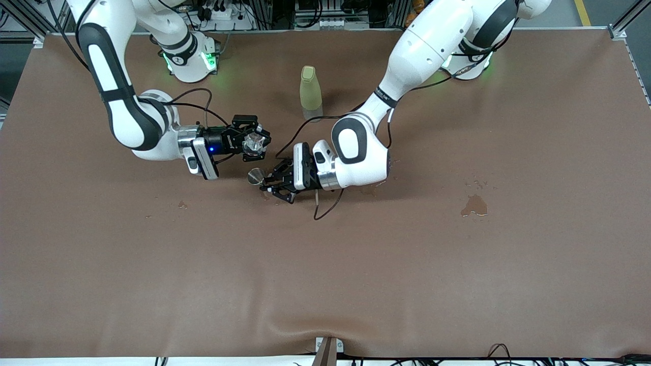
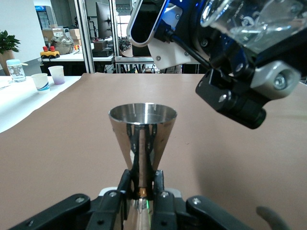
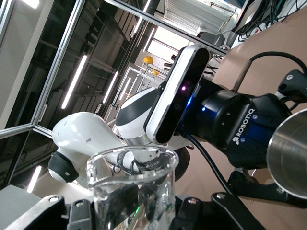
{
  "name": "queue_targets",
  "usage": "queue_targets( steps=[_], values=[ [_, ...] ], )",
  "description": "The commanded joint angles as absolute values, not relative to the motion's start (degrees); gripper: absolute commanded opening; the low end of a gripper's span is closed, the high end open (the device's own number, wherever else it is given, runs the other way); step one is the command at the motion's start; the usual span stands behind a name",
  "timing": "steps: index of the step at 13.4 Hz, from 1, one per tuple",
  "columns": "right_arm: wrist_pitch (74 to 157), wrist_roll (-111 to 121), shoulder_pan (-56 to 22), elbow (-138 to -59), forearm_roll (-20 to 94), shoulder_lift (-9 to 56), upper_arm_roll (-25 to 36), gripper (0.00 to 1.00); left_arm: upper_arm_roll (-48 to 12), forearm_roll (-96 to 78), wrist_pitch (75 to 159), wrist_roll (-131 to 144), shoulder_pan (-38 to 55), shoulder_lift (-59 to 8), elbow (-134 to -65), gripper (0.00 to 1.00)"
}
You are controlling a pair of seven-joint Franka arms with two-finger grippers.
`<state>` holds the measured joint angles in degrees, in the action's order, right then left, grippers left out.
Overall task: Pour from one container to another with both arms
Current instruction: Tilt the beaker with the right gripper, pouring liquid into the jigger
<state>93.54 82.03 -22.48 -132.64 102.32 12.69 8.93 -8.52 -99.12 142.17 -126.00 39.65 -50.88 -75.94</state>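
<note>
My right gripper (image 1: 253, 144) is shut on a clear glass beaker (image 1: 254, 144), held up over the middle of the table. In the right wrist view the beaker (image 3: 134, 182) stands between the fingers (image 3: 48, 211). My left gripper (image 1: 272, 184) is shut on the narrow waist of a steel cone-shaped measuring cup (image 1: 256, 176), whose mouth faces up. In the left wrist view the cup (image 2: 142, 127) rises from the left gripper (image 2: 142, 186). The beaker (image 2: 249, 24) hangs tilted above and just beside the cup's rim. I see no stream between them.
A pale green bottle (image 1: 311, 92) stands upright between the two arm bases. Dark wet stains (image 1: 474, 205) mark the brown table cover toward the left arm's end. A black cable (image 1: 325, 206) loops under the left wrist.
</note>
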Motion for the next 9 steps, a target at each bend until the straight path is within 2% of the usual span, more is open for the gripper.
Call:
queue_targets(
  steps=[1, 9],
  values=[
    [93.96, 76.57, -22.59, -134.12, 103.8, 9.85, 9.14, 0.0, -8.35, -101.16, 142.82, -127.62, 40.17, -51.33, -74.79, 0.0],
    [93.96, 69.44, -22.41, -133.86, 104.06, 9.84, 9.23, 0.0, -8.35, -101.16, 142.82, -127.62, 40.34, -51.24, -74.79, 0.0]
  ],
)
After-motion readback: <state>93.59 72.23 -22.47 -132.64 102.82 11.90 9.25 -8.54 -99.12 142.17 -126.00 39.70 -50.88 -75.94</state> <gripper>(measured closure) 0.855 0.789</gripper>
